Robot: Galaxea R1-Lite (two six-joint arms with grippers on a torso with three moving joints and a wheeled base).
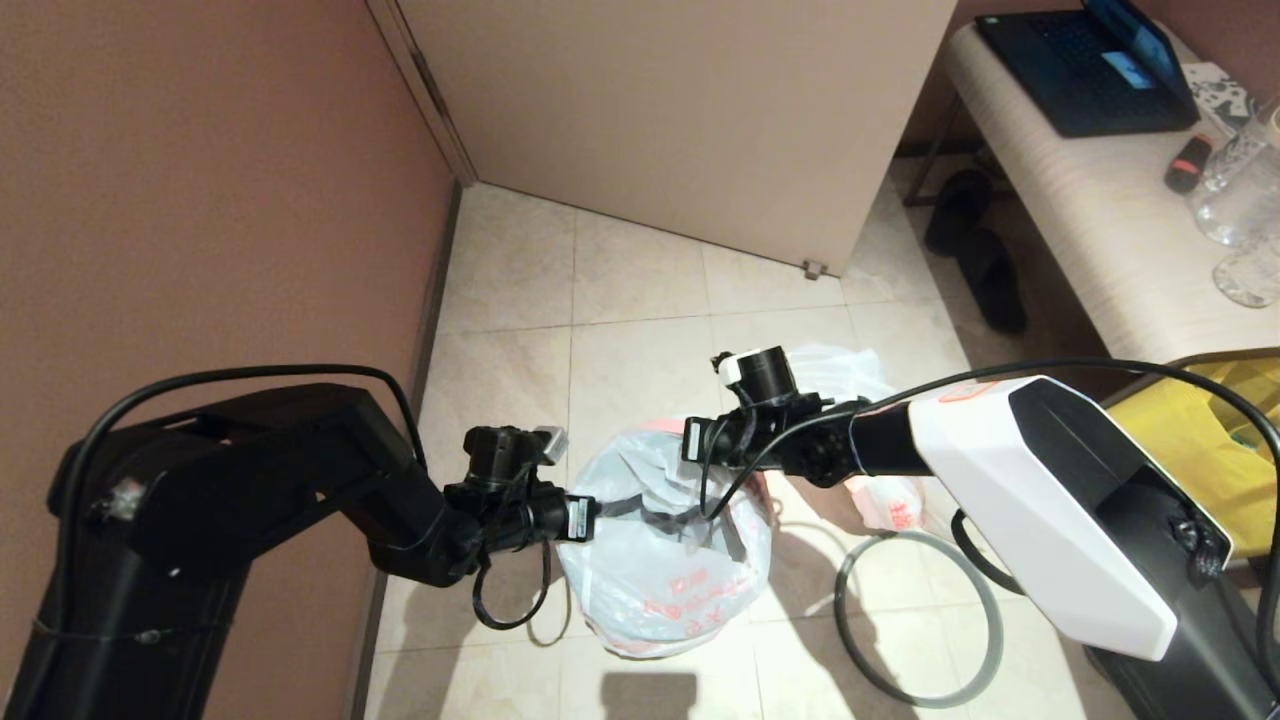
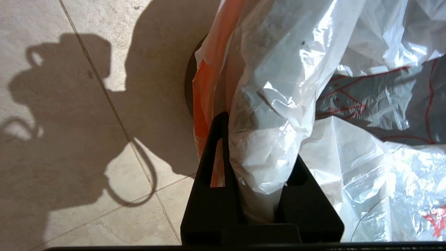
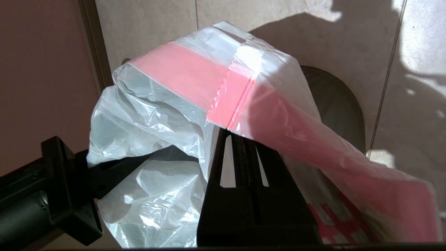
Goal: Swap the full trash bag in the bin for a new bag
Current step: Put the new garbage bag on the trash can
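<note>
Head view: both arms meet over the small round grey plastic bin [image 1: 742, 545], where the thin translucent white new bag [image 1: 660, 560] with red print is draped. The left pincer [image 2: 259, 153] is clamped on a gathered fold of it; the right pincer [image 3: 240, 134] is shut on its pink rim band. I judge the rim should be spread wide and pulled evenly down around the bin. The red characters are unreadable. The full trash bag [image 1: 860, 440] lies just behind, beside the loose grey hoop [image 1: 915, 620].
</note>
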